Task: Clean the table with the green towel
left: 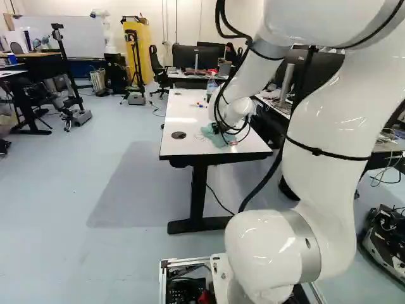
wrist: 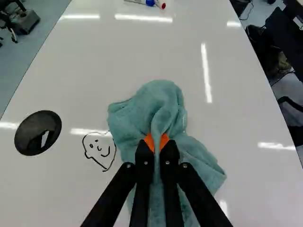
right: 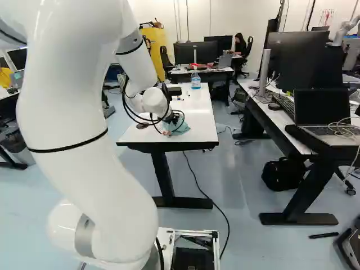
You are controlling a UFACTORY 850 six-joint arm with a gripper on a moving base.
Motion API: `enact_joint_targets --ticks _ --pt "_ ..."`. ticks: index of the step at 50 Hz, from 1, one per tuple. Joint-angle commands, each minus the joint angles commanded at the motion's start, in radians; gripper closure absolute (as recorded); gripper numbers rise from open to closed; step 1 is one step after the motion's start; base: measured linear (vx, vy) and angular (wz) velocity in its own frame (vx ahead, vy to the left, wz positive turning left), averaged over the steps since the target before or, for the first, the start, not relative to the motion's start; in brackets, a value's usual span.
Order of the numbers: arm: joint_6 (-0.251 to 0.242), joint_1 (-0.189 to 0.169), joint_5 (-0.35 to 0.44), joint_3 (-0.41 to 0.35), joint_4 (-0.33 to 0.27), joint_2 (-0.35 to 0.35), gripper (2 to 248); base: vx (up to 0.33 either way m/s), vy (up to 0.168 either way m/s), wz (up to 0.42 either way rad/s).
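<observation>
We have the green towel (wrist: 163, 101) in a soft heap on the white surface (wrist: 227, 165), near the end closest to our base. Our end effector (right: 171, 118) points down at it. In the wrist view, the end effector (wrist: 156, 144) is pinching a fold of the towel, with its orange pads (wrist: 149, 142) squeezing from both sides. The rest of the towel spreads out around the tips and lies on the surface.

Right beside the towel, we see a funny face (wrist: 98, 148) drawn in black lines, with eyes and a smile. It sits between the towel and a round black cap (wrist: 38, 133) set in the surface. Well ahead of the towel, we can spot a pen with a blue end (wrist: 149, 2) and one with a red end (wrist: 161, 5), close together. Farther along the surface stands a spray bottle (right: 196, 80) with a red and white top. A laptop (right: 323, 109) sits open on another table (right: 270, 115) at the right of the right base view
</observation>
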State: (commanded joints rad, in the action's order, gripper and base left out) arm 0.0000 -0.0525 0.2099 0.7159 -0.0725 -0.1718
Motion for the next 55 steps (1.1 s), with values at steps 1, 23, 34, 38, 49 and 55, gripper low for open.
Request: enact_joint_targets --ticks 1,23,34,38,49,55 --pt "0.0 -0.002 0.0 -0.003 0.0 0.003 220 0.0 0.0 0.0" --pt "0.0 -0.034 0.0 -0.017 0.0 0.021 220 0.0 0.0 0.0" --pt "0.0 -0.034 -0.007 -0.024 0.0 0.051 220 0.0 0.0 0.0" --pt "0.0 -0.034 -0.016 -0.027 0.0 0.064 220 0.0 0.0 0.0" --pt "0.0 -0.04 -0.045 -0.024 0.0 0.089 220 0.0 0.0 0.0" --pt "0.0 -0.056 -0.062 -0.024 0.0 0.104 220 0.0 0.0 0.0"
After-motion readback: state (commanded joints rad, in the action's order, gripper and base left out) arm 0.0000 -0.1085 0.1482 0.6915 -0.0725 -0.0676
